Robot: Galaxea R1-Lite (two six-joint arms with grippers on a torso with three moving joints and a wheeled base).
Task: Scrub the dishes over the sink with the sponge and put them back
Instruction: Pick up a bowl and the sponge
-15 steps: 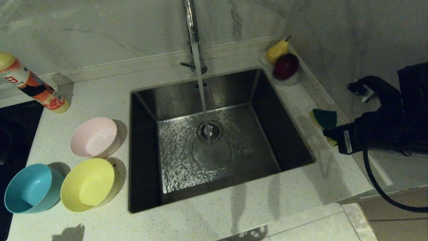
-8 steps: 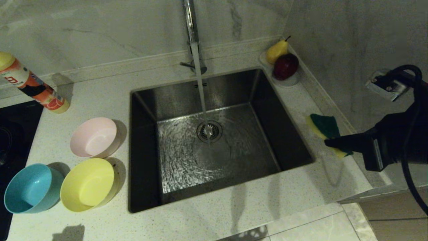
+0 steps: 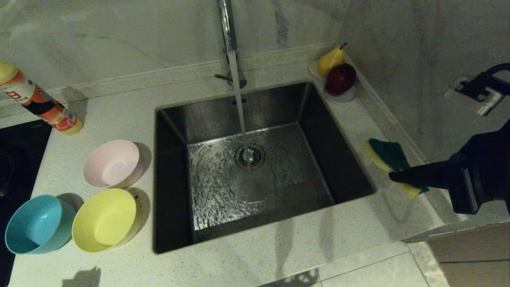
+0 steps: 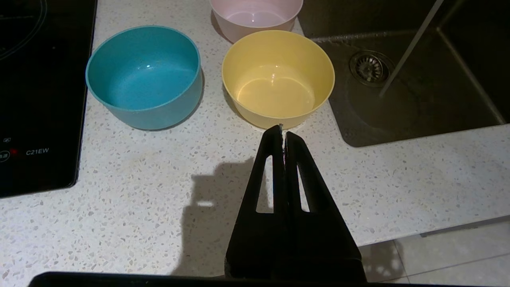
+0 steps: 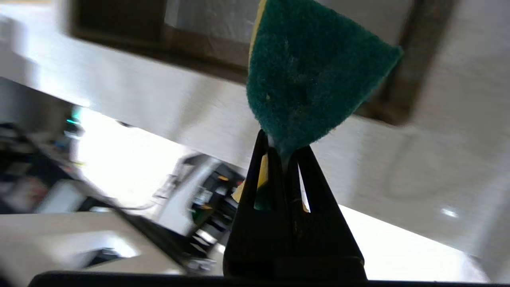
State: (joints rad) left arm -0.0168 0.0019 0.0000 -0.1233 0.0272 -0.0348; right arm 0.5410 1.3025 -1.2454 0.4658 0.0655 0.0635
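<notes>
Three bowls stand on the counter left of the sink: pale pink, yellow and light blue. Water runs from the faucet onto the drain. My right gripper is shut on the sponge, green scouring side up, yellow foam below, held in the air over the counter strip right of the sink. In the right wrist view the sponge sticks out past the pinching tips. My left gripper is shut and empty, just short of the yellow bowl, with the blue bowl beside it.
A white dish with a pear and a dark red apple sits at the sink's far right corner. A detergent bottle stands far left. A black cooktop borders the counter's left end. The wall runs close on the right.
My right arm has swung to the right and nearer the counter's front, its wrist turning, carrying the sponge along. The left arm and the bowls have stayed still.
</notes>
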